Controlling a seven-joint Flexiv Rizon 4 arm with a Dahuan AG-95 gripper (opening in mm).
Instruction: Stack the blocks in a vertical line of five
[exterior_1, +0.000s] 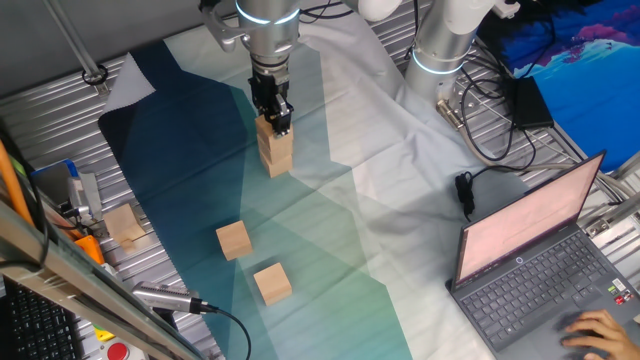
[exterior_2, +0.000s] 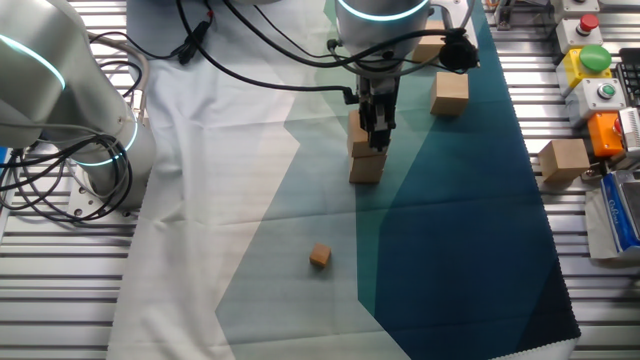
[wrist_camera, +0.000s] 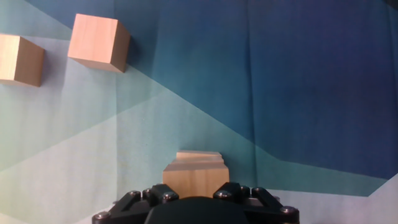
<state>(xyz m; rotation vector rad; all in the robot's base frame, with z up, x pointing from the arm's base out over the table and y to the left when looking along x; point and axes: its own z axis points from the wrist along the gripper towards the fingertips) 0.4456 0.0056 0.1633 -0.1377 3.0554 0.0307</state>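
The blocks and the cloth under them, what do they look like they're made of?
The blocks look like unfinished light wood: pale tan, matte, with faint grain lines in the hand view. The cloth looks like thin woven fabric, matte, printed in teal, blue and white patches; creases and fold lines suggest textile rather than plastic, though that's uncertain.

The pincer (exterior_1: 277, 122) is gripping the top block (exterior_1: 271, 129) of a short stack (exterior_1: 275, 150) standing on the blue-green cloth (exterior_1: 300, 240). Two more blocks (exterior_1: 233, 240) (exterior_1: 272, 283) are lying apart nearer the camera, and a laptop (exterior_1: 535, 265) is sitting open at right
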